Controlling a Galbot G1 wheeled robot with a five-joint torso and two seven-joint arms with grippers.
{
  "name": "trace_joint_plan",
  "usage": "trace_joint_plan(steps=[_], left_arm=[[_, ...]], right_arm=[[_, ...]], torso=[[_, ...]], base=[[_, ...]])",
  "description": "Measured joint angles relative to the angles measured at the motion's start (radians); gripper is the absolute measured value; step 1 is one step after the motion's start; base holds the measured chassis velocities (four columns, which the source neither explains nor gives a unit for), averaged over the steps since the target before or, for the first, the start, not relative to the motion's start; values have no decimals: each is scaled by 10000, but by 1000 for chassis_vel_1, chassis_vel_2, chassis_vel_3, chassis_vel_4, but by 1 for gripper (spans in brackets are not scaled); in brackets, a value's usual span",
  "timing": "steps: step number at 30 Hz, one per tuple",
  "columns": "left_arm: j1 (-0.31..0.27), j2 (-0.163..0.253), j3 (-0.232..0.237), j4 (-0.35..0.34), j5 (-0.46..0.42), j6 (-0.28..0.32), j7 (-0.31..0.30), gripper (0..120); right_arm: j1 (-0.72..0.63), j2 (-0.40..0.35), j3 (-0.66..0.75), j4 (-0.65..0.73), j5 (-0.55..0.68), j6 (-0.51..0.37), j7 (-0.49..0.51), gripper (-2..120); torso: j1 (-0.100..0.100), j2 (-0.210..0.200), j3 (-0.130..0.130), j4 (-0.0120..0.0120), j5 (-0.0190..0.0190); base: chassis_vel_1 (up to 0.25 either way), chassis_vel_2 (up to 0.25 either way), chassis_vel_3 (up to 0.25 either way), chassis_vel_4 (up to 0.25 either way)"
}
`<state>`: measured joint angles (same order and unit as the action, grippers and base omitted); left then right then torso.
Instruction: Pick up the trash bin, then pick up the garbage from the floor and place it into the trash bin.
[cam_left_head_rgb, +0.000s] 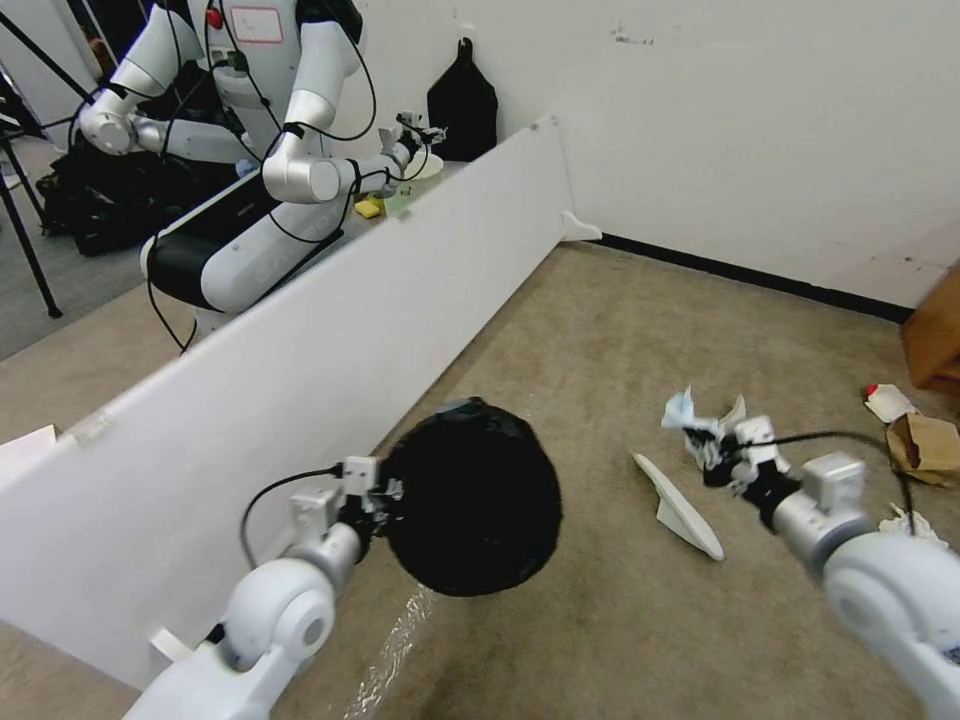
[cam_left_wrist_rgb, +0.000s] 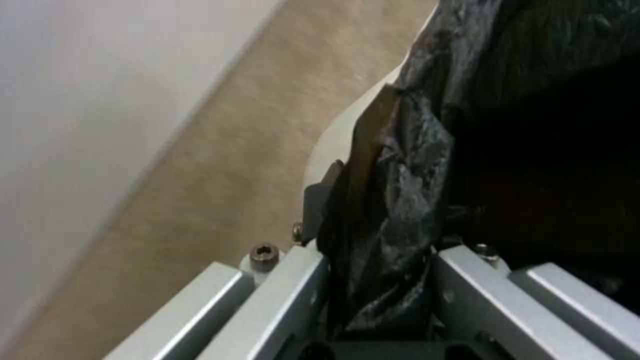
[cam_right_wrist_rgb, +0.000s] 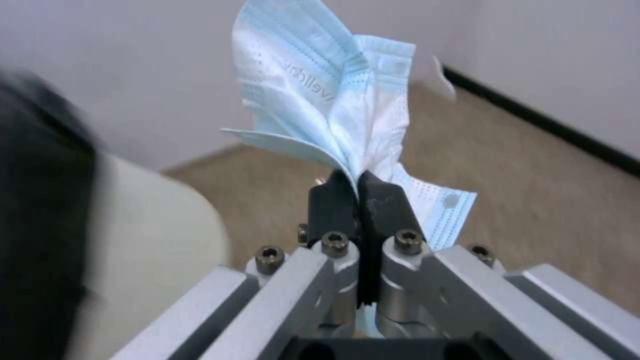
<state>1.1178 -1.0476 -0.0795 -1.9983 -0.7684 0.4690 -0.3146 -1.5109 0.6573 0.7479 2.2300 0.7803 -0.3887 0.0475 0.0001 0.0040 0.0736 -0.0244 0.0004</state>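
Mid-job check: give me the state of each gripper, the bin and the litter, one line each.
Left gripper: shut on the bin's rim.
Bin: lifted, tilted, lined with a black bag.
Right gripper: shut on a face mask.
Slipper: lying on the floor.
Paper bag: crumpled, on the floor.

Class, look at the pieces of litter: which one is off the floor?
The pale blue face mask, pinched in the right gripper. The white slipper and brown paper bag lie on the carpet.
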Motion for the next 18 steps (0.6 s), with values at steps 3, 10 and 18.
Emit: trace_joint_plan(steps=[3, 10, 18], left_arm=[[-597, -149, 578, 269, -494, 179, -194, 0], [-1714, -579, 1693, 906, -1243, 424, -471, 0], [-2783, -1399, 2684, 1738, -1462, 484, -581, 0]], right_arm=[[-305, -287, 582, 354, 581, 200, -334, 0], [-1036, -943, 1763, 869, 1674, 598, -1303, 0], [-1817, -1559, 2751, 1387, 2655, 1059, -2297, 0]], torso=[[0, 0, 0, 0, -3], [0, 0, -1, 0, -2], [0, 0, -1, 0, -3]], base=[[0, 0, 0, 0], [0, 0, 0, 0], [0, 0, 0, 0]])
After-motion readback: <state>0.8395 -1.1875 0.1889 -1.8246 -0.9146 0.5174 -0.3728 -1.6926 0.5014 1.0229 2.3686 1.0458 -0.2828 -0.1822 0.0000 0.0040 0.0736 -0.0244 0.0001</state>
